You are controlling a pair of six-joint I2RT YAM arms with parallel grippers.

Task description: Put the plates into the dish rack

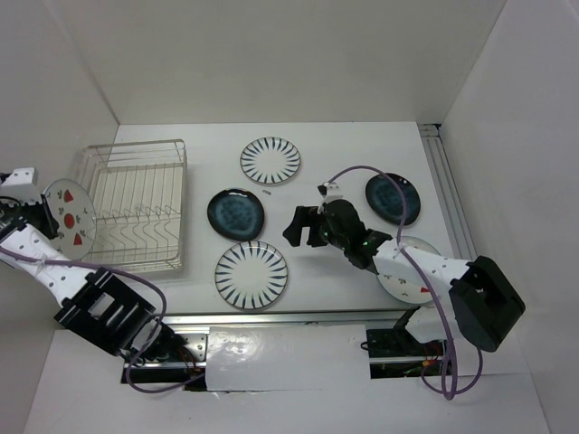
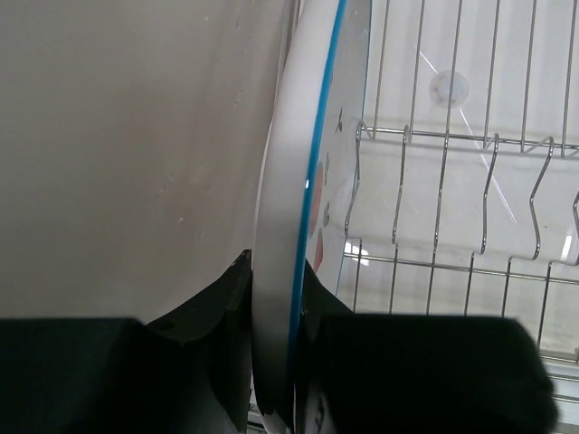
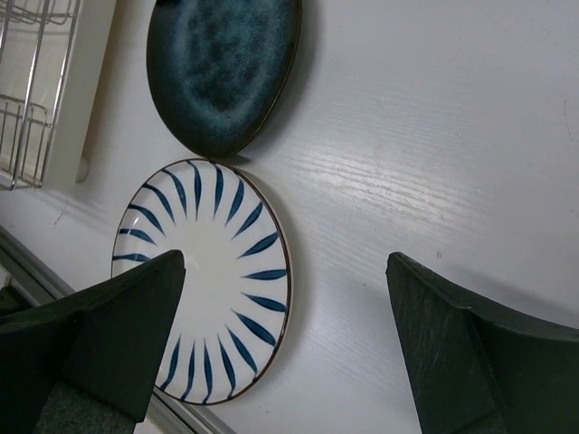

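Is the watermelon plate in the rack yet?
Not yet. The left pincer grips the watermelon plate by its rim beside the dish rack, whose slots are all bare.

The dish rack (image 1: 136, 208) stands by the left edge of the worktop (image 1: 362, 149). At the rack's left side, the held plate (image 1: 71, 215) stands on edge, its left rim pinched in the left gripper (image 2: 276, 325). Right of the rack three plates lie flat in a loose column. The far plate (image 1: 270, 160) is toward the back edge, the middle plate (image 1: 235, 214) near the rack, and the front plate (image 1: 251, 275) by the front edge. Toward the right edge lie the back-right plate (image 1: 393, 199) and, before it, the front-right plate (image 1: 403, 285), partly under the right arm (image 1: 425, 267).
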